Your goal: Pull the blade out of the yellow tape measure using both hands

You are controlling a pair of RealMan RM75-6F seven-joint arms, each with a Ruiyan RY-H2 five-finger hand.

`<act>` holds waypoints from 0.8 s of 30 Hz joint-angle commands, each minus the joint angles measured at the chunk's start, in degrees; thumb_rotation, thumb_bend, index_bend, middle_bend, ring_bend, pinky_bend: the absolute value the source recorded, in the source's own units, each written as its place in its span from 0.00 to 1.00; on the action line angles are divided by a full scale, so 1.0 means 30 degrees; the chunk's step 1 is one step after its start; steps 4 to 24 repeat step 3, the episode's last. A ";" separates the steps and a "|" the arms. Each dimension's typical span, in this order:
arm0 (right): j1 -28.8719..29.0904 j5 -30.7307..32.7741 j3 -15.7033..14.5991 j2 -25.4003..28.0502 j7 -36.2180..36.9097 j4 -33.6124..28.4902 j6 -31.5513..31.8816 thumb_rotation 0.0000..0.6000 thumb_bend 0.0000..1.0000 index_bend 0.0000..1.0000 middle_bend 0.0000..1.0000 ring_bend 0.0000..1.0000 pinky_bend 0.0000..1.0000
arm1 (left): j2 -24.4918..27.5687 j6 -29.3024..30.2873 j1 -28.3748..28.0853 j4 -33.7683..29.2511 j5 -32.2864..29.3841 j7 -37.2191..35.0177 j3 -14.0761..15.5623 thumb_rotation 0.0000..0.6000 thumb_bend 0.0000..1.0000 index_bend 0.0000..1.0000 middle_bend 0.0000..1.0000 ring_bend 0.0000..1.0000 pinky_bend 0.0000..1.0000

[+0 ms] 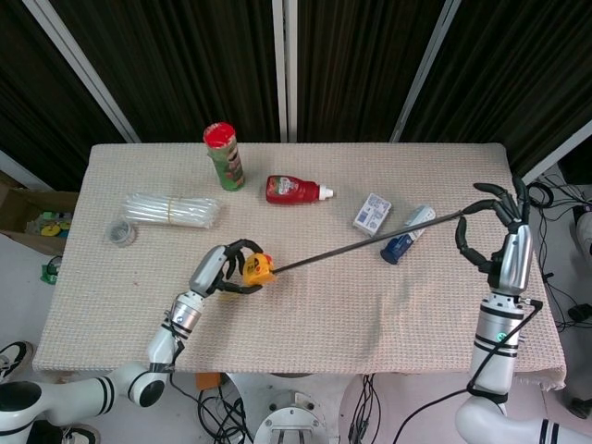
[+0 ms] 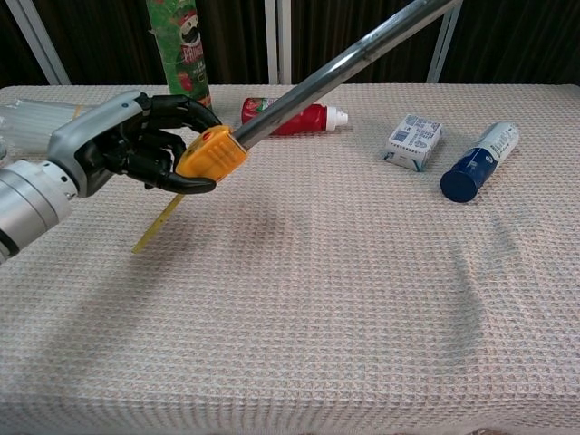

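My left hand (image 1: 220,269) (image 2: 136,140) grips the yellow tape measure (image 1: 256,269) (image 2: 210,152) above the near left part of the table. A long blade (image 1: 365,244) (image 2: 340,65) runs out of the case up and to the right. My right hand (image 1: 499,231) pinches the blade's far end near the table's right edge, with its other fingers spread. The right hand is out of the chest view. A yellow strap (image 2: 159,222) hangs down from the case.
On the beige cloth (image 1: 305,305) lie a red sauce bottle (image 1: 294,191), a small white box (image 1: 372,212), a blue bottle (image 1: 405,235), a green can with red lid (image 1: 225,156), a bundle of clear tubes (image 1: 172,210) and a tape roll (image 1: 120,233).
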 commanded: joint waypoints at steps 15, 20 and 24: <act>-0.0156 0.0063 0.0055 0.0130 0.0326 0.0030 0.0104 1.00 0.62 0.82 0.32 0.02 0.00 | 0.0014 -0.0010 0.0067 0.0091 0.0091 -0.0165 0.0086 1.00 0.31 0.66 0.65 0.65 0.81; -0.0156 0.0063 0.0055 0.0130 0.0326 0.0030 0.0104 1.00 0.62 0.82 0.32 0.02 0.00 | 0.0014 -0.0010 0.0067 0.0091 0.0091 -0.0165 0.0086 1.00 0.31 0.66 0.65 0.65 0.81; -0.0156 0.0063 0.0055 0.0130 0.0326 0.0030 0.0104 1.00 0.62 0.82 0.32 0.02 0.00 | 0.0014 -0.0010 0.0067 0.0091 0.0091 -0.0165 0.0086 1.00 0.31 0.66 0.65 0.65 0.81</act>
